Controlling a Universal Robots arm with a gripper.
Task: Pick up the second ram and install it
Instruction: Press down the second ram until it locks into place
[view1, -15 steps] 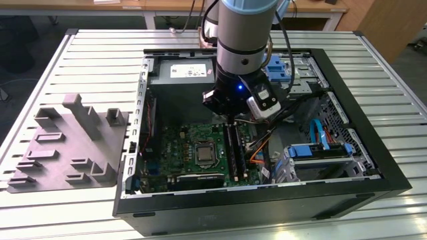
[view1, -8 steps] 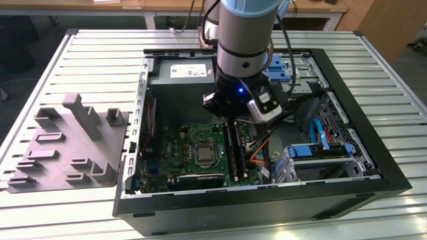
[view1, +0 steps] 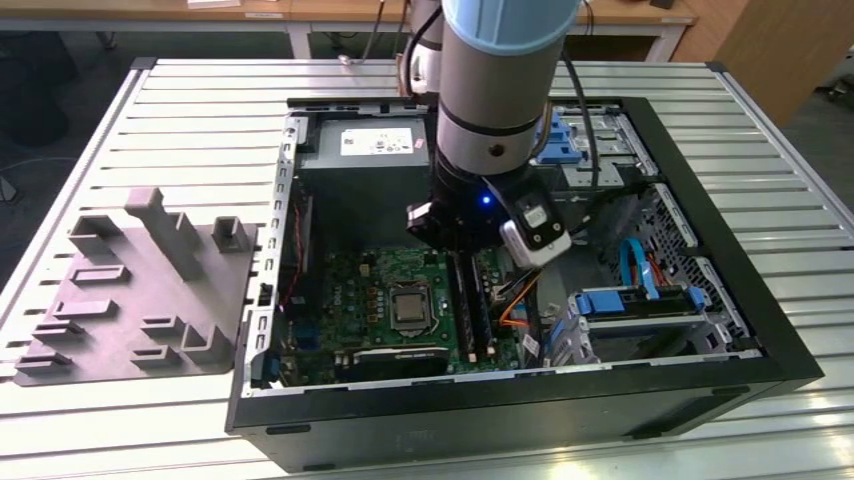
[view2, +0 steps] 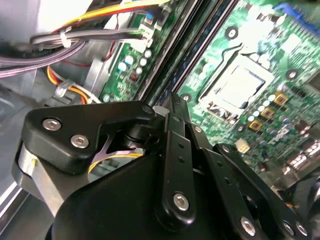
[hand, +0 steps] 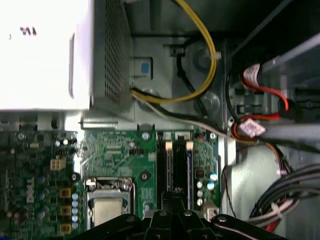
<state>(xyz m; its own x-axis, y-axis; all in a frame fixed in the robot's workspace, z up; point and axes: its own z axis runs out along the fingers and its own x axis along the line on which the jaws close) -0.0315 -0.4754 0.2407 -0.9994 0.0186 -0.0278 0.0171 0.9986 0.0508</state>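
Hovering inside open black computer case (view1: 747, 330), black linkage gripper (hand: 176, 196) sits over long black memory slots (hand: 176, 165) on green motherboard (hand: 115, 155). Fingers look pinched together, grasp contents unclear. Dark blue ram stick (hand: 189, 167) apparently slotted alongside. Judged step: seating; calls for straight downward press.

Second ram (hand: 189, 172) upright in motherboard slot.

Table (view1: 200, 110) – ribbed matt metal; tray (view1: 134, 300) – gray matt moulded plastic.
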